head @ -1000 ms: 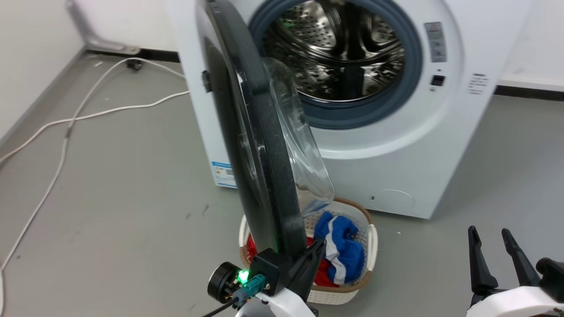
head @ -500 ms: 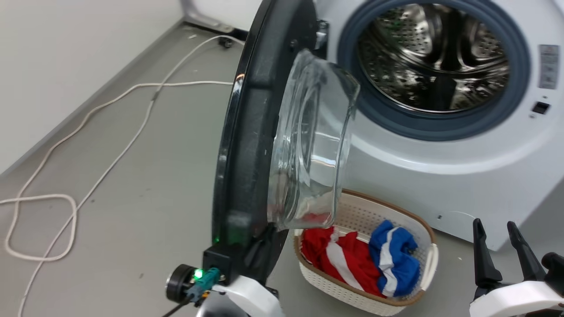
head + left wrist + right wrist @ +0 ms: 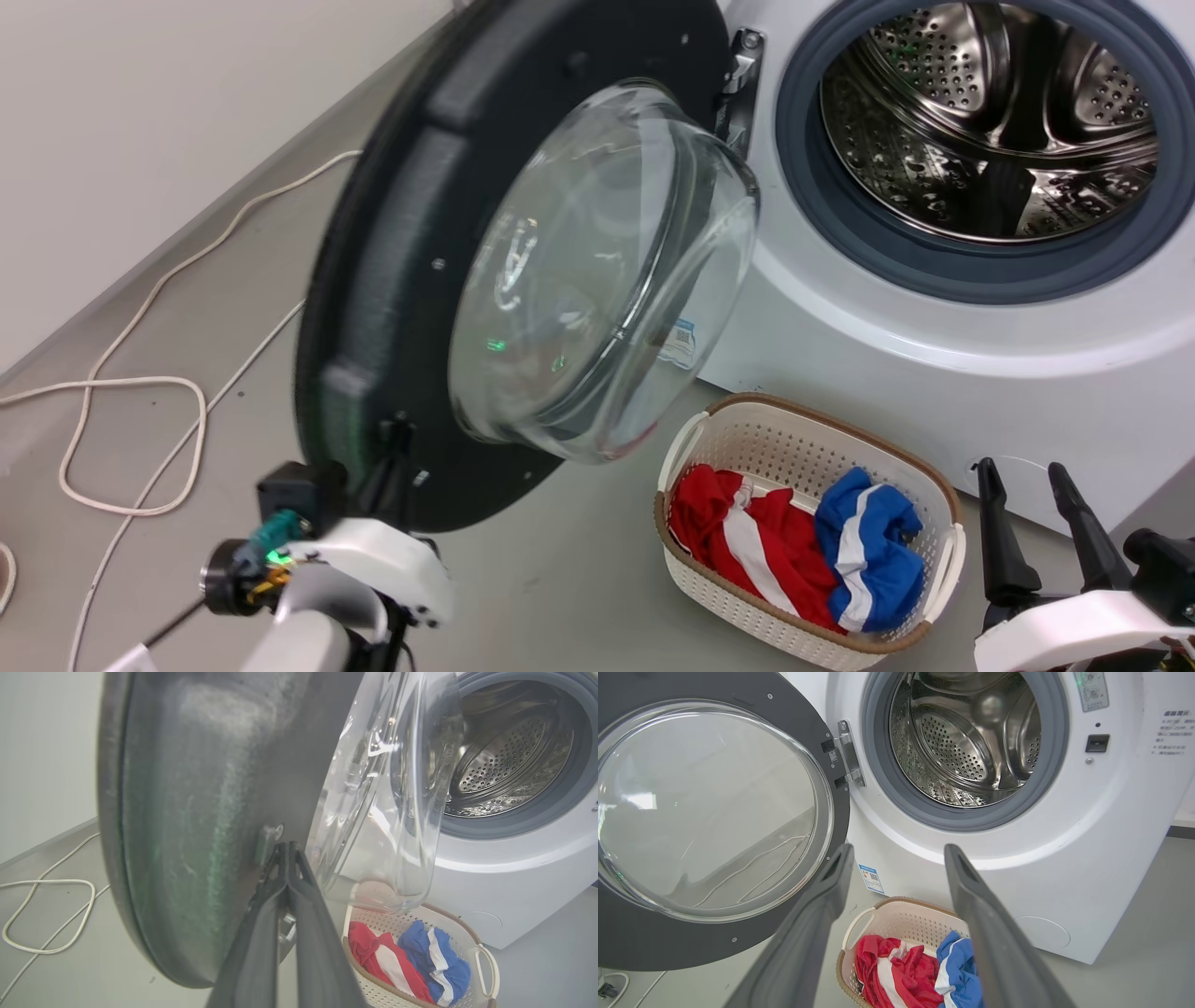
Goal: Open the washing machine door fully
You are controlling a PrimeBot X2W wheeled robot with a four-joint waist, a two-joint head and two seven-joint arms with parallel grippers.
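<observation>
Black glossy round washing machine door (image 3: 401,233) with a clear bulging glass bowl stands swung wide at upper left of head view, inner face toward the camera. White boxy front-loading washing machine (image 3: 934,373) at upper right, steel drum exposed inside a grey gasket.

Left gripper (image 3: 397,448) at lower left: fingers pressed together. Left wrist view puts their tips (image 3: 286,847) at the door's (image 3: 187,835) dark inner rim beside a small grey catch; actual contact unclear. Right gripper (image 3: 1018,467) at lower right, fingers spread apart, holding nothing; right wrist view agrees (image 3: 899,849).

Right wrist view most clearly gives the silver metal hinge (image 3: 847,756) joining door (image 3: 714,812) to machine (image 3: 1111,835), plus a blue label sticker (image 3: 871,878) at lower centre, a grey panel sticker and small printed lines at upper right. None of it is legible.

White perforated plastic laundry basket (image 3: 794,411) with a brown rim sits on grey floor below the drum, holding red-and-white and blue-and-white cloth.
</observation>
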